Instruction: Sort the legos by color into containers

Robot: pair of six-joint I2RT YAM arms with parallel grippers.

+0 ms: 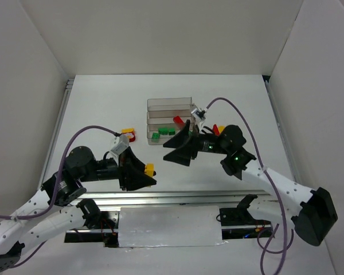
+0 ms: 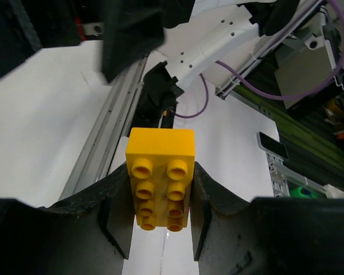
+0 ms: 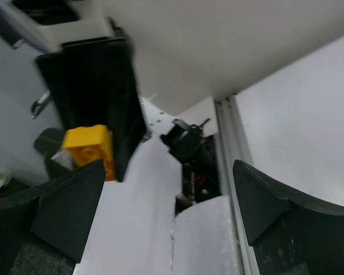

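Your left pincer [image 1: 149,171] clenched the yellow lego [image 2: 160,166], with the containers [image 1: 169,103] lying beyond it to the right, nearer your released right pincer [image 1: 180,148].

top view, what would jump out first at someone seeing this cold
The yellow brick pinched in the left gripper, near the front edge of the table, stands out most. Farther back, the right gripper hangs wide open and empty by the near edge of the clear tray, which holds green bricks and a red brick.
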